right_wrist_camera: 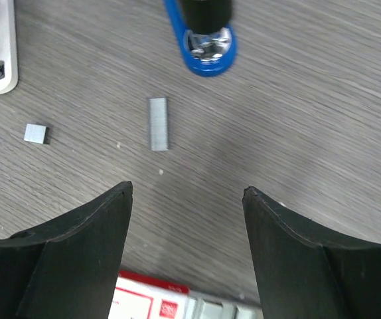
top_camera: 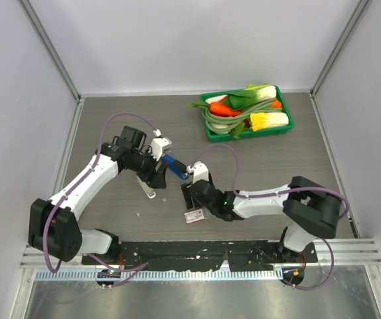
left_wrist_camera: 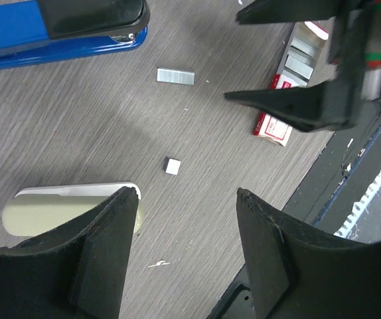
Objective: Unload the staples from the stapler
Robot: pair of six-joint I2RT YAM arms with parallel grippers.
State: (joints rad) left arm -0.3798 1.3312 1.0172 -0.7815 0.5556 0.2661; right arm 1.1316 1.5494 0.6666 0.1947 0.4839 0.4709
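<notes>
Unloading looks nearly done: thin silvery staples [right_wrist_camera: 158, 123] lie at 7 o'clock of the dark-blue stapler [right_wrist_camera: 207, 43]; left tool [left_wrist_camera: 185, 194] and right tool [right_wrist_camera: 187, 191] gape empty

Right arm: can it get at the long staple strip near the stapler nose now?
Likely yes. The right gripper is open and the staple strip lies flat on bare table just ahead of its jaws, nothing between. The stapler sits beyond it, apart. Pinching it may be tricky.
</notes>
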